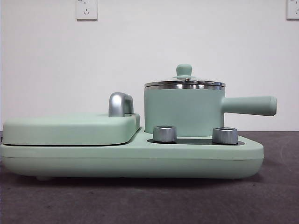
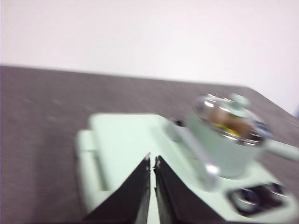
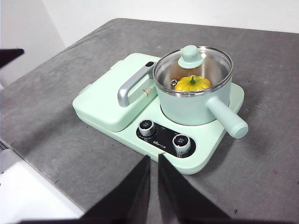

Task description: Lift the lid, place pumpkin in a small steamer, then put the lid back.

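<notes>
Black jaws of the left gripper (image 2: 152, 161) stand almost together, only a thin slit between their tips, holding nothing; they hang above the flat mint-green cover (image 2: 126, 154) of the cooker, clear of it, in a view that is blurred. The right gripper (image 3: 153, 161) is likewise narrowed to a slim gap with nothing between the jaws, and it hovers over the grey worktop (image 3: 261, 172) on the knob side of the cooker, well apart from the pot. Neither gripper shows in the front view.

Beyond the right gripper sit two chrome-rimmed control knobs (image 3: 146, 127) on a dark panel at the appliance's near edge. Behind them stands the small steamer (image 3: 191, 105), upright on the cooker base (image 1: 140, 161), its long straight handle (image 3: 226, 116) pointing away from the flat cover. The lid (image 3: 192, 65) rests squarely on the steamer's chrome rim, its small mint-green knob upright in the middle. Through the glass the pumpkin (image 3: 192, 83) lies inside the pot, yellow-orange with its green stem up. From the front the pot's wall hides the pumpkin.

Beside the steamer the flat cover lies closed, with its chrome handle (image 3: 131, 86) along the edge nearest the pot. Two wall sockets (image 1: 86, 9) show high on the white wall behind.
</notes>
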{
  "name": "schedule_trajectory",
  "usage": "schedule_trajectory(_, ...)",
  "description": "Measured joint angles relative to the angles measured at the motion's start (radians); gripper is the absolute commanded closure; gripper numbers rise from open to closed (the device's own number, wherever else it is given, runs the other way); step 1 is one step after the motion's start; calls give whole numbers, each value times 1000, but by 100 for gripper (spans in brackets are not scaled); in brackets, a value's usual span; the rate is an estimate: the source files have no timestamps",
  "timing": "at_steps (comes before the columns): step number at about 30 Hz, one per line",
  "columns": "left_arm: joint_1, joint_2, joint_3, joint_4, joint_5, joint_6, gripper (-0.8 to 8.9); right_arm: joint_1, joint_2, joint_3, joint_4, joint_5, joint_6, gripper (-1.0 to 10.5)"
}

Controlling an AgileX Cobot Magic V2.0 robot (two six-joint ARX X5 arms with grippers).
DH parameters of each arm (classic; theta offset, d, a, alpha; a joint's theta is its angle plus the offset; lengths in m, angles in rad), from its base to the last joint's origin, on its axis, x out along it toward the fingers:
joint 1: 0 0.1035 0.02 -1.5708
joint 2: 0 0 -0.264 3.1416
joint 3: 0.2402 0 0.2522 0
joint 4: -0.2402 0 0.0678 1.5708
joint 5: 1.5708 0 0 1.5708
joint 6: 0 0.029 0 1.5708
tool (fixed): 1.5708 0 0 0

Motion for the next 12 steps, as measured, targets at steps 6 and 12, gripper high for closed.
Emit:
schedule_trajectory(6, 74, -104, -234, 99, -35, 122, 794, 0, 0, 0, 0, 0, 0, 922)
schedule_trajectory(12, 100, -146, -341, 100, -145, 146, 794, 0, 0, 0, 0, 0, 0, 922)
